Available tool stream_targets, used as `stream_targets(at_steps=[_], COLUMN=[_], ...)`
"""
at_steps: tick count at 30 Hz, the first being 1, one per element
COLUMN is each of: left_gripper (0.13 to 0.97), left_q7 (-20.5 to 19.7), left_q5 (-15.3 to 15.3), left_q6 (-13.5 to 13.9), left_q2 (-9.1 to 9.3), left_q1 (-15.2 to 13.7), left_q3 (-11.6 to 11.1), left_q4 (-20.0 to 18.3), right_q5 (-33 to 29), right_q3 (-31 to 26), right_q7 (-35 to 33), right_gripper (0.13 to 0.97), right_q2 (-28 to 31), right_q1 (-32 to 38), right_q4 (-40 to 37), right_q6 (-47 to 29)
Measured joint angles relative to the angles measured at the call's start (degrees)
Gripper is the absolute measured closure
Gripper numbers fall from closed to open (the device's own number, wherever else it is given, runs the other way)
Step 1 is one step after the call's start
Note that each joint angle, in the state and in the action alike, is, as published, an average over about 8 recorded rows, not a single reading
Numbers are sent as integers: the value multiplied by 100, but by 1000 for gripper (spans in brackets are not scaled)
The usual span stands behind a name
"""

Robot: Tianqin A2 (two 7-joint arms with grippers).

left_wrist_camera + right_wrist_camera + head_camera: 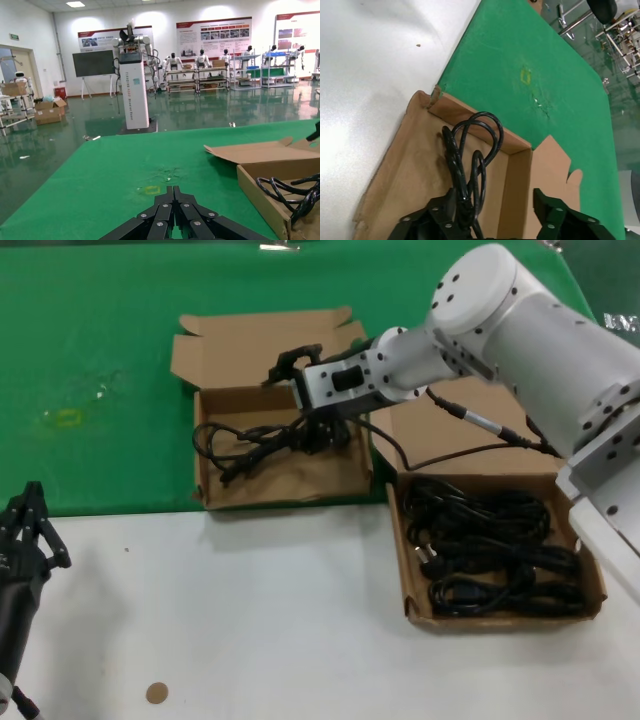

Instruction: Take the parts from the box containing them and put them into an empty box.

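Over the left cardboard box [280,502], whose near wall has a wavy rim [375,185], my right gripper [322,432] reaches in and hangs open. One black cord bundle [250,445] lies on that box's floor. In the right wrist view the bundle [470,150] runs beside one finger [442,207] of the right gripper [494,195], and the jaws stand wide apart with nothing clamped. The right box [500,618], with straight rims, holds several cord bundles [490,550]. My left gripper [35,502] is parked shut at the lower left [174,191].
The right box straddles the edge between the green mat [100,370] and the white table [250,610]. The left box's lid flap [250,340] lies open behind it. A small brown disc [157,693] lies near the front edge. My right arm spans above the right box.
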Motion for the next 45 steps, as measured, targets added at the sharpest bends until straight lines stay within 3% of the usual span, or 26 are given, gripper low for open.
stream_targets(at_steps=[14, 18, 27, 35, 42, 45], left_gripper=[945, 945, 926, 859, 822, 759], left_q7=[0, 0, 0, 0, 0, 0], left_q5=[0, 0, 0, 0, -1, -1], left_q6=[0, 0, 0, 0, 0, 0], left_q2=[0, 0, 0, 0, 0, 0], left_q1=[0, 0, 0, 0, 0, 0], left_q3=[0, 0, 0, 0, 0, 0], left_q4=[0, 0, 0, 0, 0, 0], right_q5=[-360, -376, -329, -139, 66, 158], right_q3=[285, 296, 381, 711, 1068, 1227], right_q7=[341, 363, 441, 749, 1082, 1230], right_gripper=[334, 334, 199, 134, 130, 129], right_q2=[257, 273, 305, 426, 557, 615], right_q1=[-73, -83, -255, -930, -1669, -1990], right_q4=[629, 671, 839, 1488, 2192, 2504], right_q6=[-112, -115, -15, 380, 806, 995])
